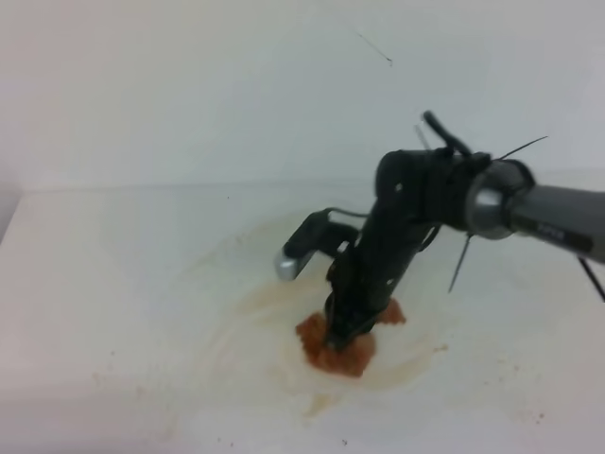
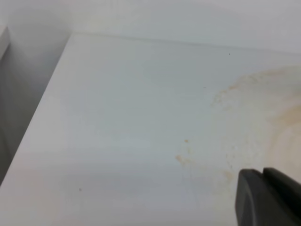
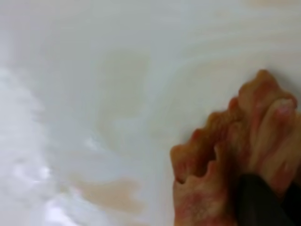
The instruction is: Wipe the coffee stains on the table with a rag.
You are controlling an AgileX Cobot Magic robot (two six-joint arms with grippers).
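The orange-brown rag (image 1: pixel 337 354) lies bunched on the white table (image 1: pixel 95 284), inside pale tan coffee stains (image 1: pixel 248 317) that ring it in smears. My right gripper (image 1: pixel 338 329) points steeply down and is shut on the rag, pressing it to the table. In the right wrist view the rag (image 3: pixel 225 155) fills the lower right, with one dark fingertip (image 3: pixel 258 202) on it and a tan stain patch (image 3: pixel 113 193) to its left. My left gripper (image 2: pixel 264 188) shows only as two dark fingers held together, above the table (image 2: pixel 117 117) beside faint stains (image 2: pixel 277 122).
A white wall (image 1: pixel 189 85) rises behind the table. The right arm (image 1: pixel 539 213) reaches in from the right, with cables hanging from it. The table's left edge (image 2: pixel 42 108) drops to a grey gap. Small dark specks dot the front right of the table.
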